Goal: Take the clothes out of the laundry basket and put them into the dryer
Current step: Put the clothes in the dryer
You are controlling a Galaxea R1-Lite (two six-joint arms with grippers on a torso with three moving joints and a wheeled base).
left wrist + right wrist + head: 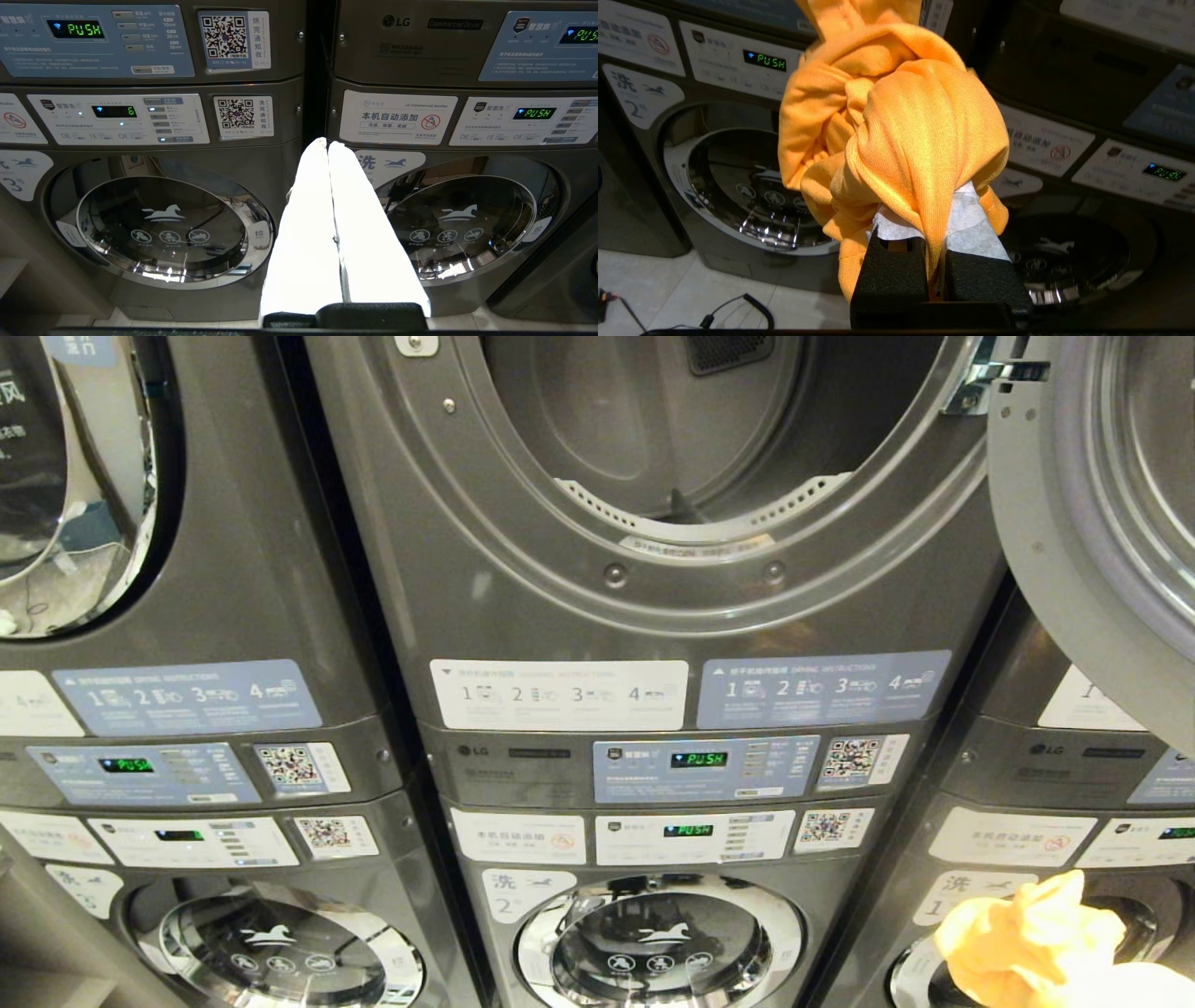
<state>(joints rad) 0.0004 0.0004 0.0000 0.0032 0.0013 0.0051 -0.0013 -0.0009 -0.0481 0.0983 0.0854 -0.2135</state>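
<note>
Left pincer (pixel 328 145): long white fingers, black base. Right pincer (pixel 931 233): same.

Horse-logo washers (pixel 163 224) below, QR stickers (pixel 224 37), black cable (pixel 738 308) on floor.

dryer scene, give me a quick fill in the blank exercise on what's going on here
1. The right claw is shut on the ____ clothes.
2. The door of the dryer stands ____.
3. The left claw holds ____.
4. The green display under the dryer reads ____.

Missing words: orange; open; nothing; PUSH
</note>
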